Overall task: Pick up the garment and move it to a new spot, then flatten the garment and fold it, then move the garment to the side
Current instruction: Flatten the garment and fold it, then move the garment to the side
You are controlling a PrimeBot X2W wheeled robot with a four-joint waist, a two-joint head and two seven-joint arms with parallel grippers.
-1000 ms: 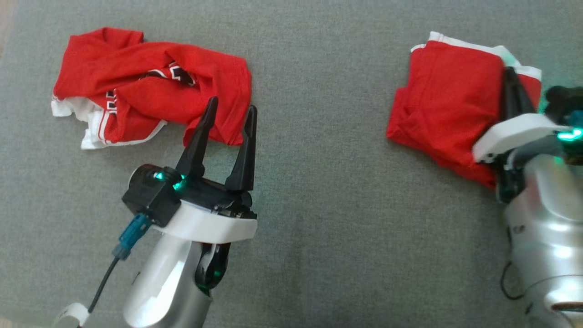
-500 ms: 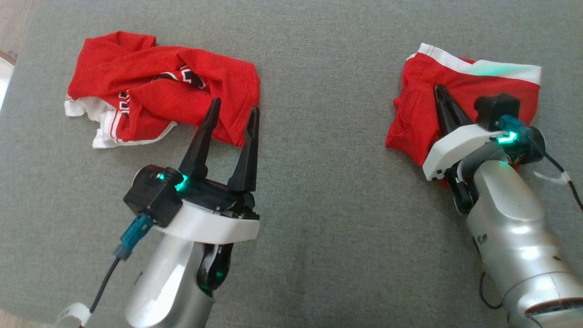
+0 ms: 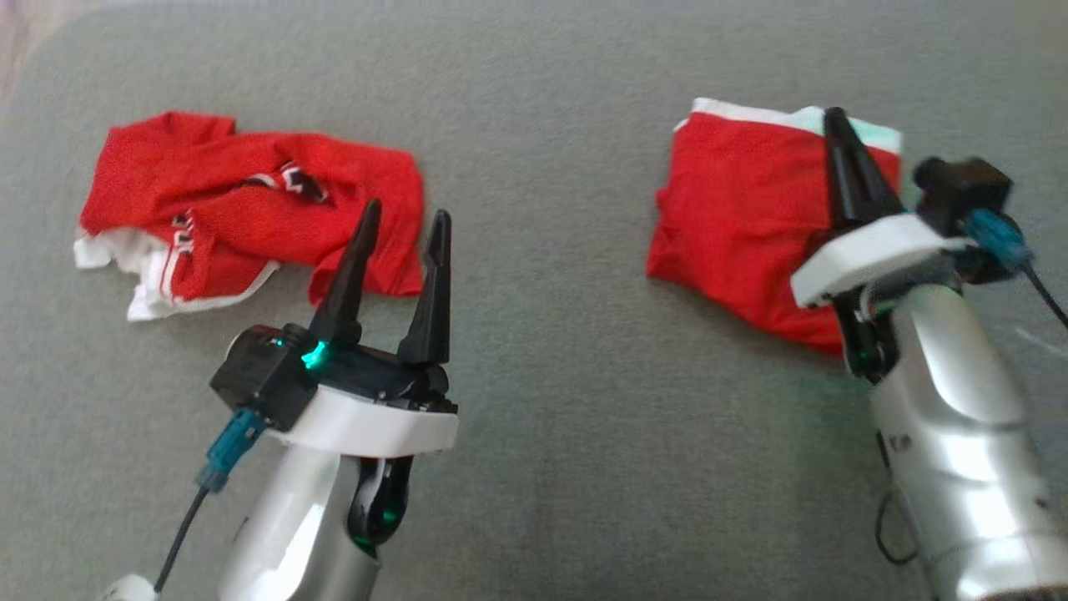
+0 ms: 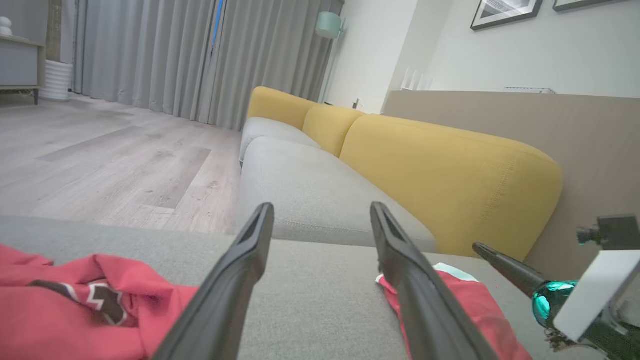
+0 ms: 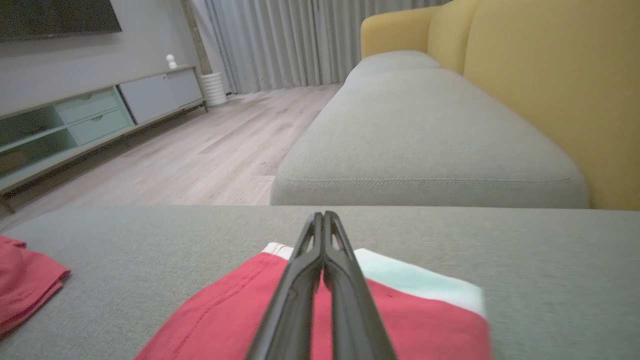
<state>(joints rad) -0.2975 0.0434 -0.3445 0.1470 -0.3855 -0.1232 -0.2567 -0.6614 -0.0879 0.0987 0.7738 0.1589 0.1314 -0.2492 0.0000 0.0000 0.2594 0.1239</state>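
Two red garments are lying on the grey cushion (image 3: 567,376), well apart from each other. The folded garment (image 3: 743,225) is lying on the robot's right side as a compact, roughly rectangular stack of red cloth, with a white band running along its far edge and a few shallow creases showing on its left half. The crumpled garment (image 3: 225,217) is lying on the left side, bunched into uneven ridges, with white trim showing at its near left corner and a patch of black-and-white print showing in a fold near its middle. Two pincers are operating over the cushion. The left pincer (image 3: 405,213) is standing released, its two dark fingers spread wide and pointing at the near right corner of the crumpled garment; the tips are overlapping that corner in the head view, and contact cannot be confirmed. The right pincer (image 3: 836,117) is clenched, its fingers pressed together with nothing visible between them, and it is pointing across the right half of the folded garment toward the white band. Whether it is touching the cloth cannot be determined. One sofa (image 4: 440,165) with yellow back cushions and grey seats is standing beyond the cushion.
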